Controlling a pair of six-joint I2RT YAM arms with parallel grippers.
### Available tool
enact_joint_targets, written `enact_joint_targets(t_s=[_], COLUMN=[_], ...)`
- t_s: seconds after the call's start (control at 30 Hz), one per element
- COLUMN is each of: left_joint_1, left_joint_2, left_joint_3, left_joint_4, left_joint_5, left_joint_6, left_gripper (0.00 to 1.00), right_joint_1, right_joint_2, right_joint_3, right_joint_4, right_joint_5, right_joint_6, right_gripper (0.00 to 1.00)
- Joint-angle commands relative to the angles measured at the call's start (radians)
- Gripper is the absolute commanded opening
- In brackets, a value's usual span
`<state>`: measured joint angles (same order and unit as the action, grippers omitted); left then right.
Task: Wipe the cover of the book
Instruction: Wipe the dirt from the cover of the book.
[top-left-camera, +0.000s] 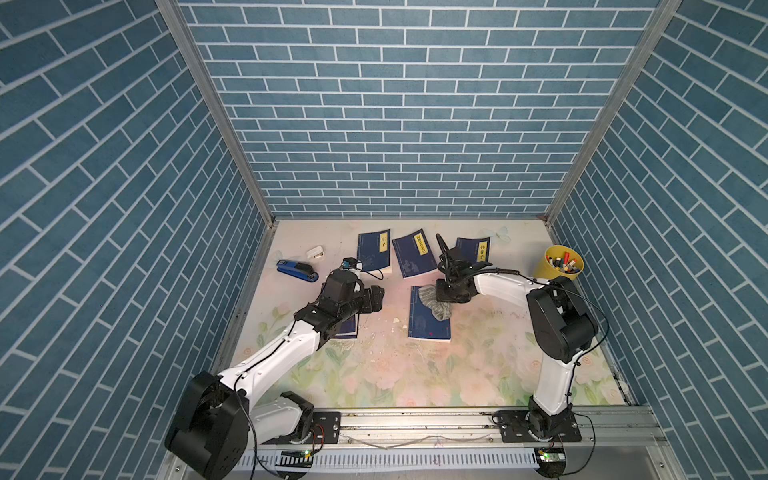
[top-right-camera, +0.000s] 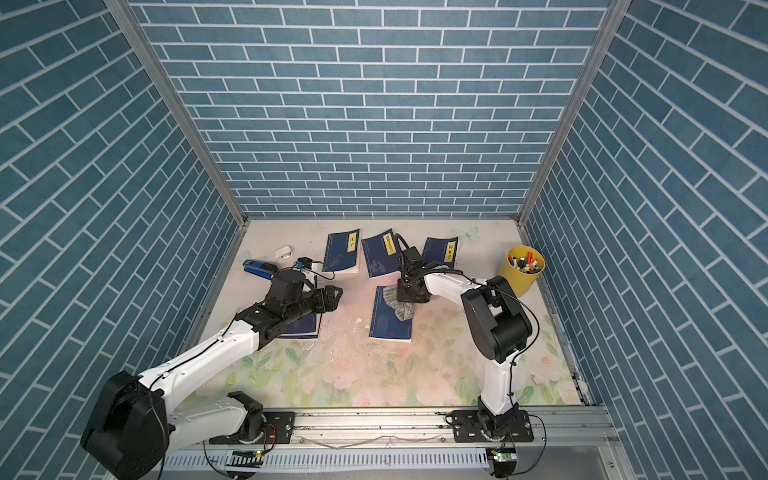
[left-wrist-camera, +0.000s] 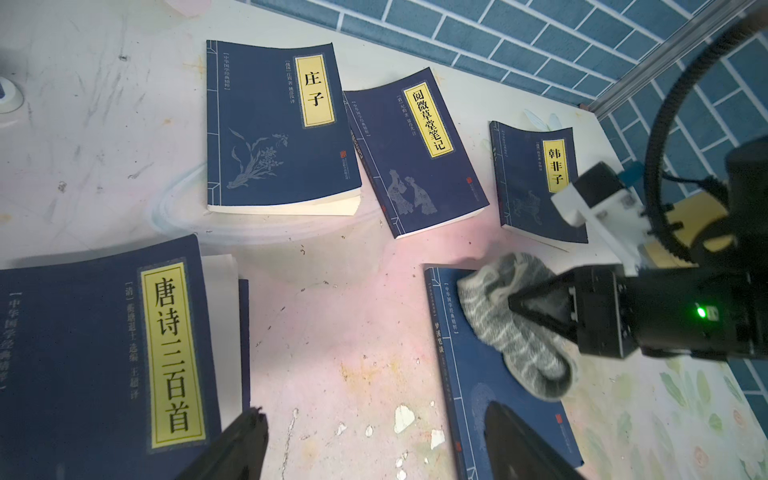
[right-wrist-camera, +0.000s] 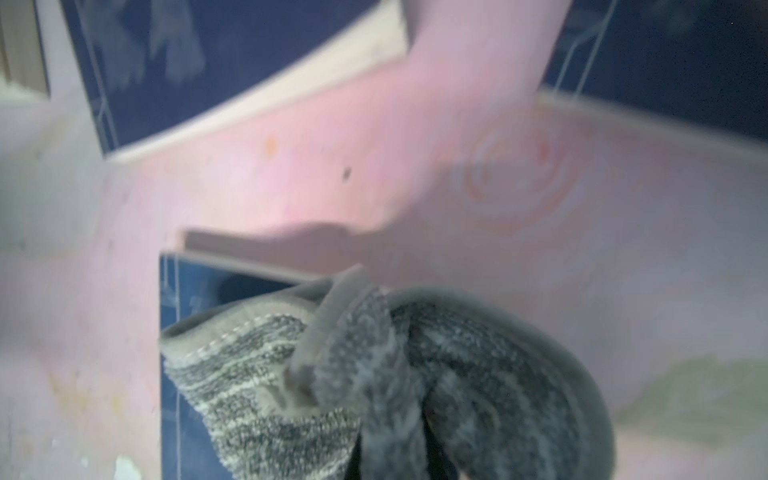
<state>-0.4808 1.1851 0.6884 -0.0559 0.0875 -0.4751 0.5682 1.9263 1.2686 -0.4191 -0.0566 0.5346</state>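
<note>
While in right tool (left-wrist-camera: 513, 301), cloth (left-wrist-camera: 486, 320) on book (left-wrist-camera: 473, 374)

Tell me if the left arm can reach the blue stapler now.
Probably yes: the blue stapler lies uncovered beside its wrist, though the open left claw points away and must swing back.

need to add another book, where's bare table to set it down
Widest bare stretch: the near table, between the front rail and the book that the cloth rests on. A narrower strip lies between that book and the book under the left arm. Crowded along the back: three books, stapler, yellow cup.
</note>
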Motion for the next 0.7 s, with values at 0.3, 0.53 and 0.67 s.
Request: enact_joint_targets(t_s=[0.3, 0.53, 0.67], left_joint_1=[0.029, 0.036, 0.042], left_joint_2=[0.035, 0.056, 0.044], left_joint_3=[0.031, 0.039, 0.03], left_joint_4=[-0.003, 0.002, 0.006], left_joint_5=[0.015, 0.026, 0.027], left_joint_6=[0.016, 0.019, 0.01], left_gripper=[0.87, 0.87, 0.87], right_joint_1=[0.203, 0.192, 0.12], right_joint_2=[-0.089, -0.087, 0.042], right_joint_3=[-0.276, -0.276, -0.097], right_joint_4=[-0.101, -0.06, -0.062], right_joint_5=[0.058, 0.052, 0.004], right_joint_6=[0.073, 0.083, 0.006], right_gripper=[0.0, 0.0, 0.0])
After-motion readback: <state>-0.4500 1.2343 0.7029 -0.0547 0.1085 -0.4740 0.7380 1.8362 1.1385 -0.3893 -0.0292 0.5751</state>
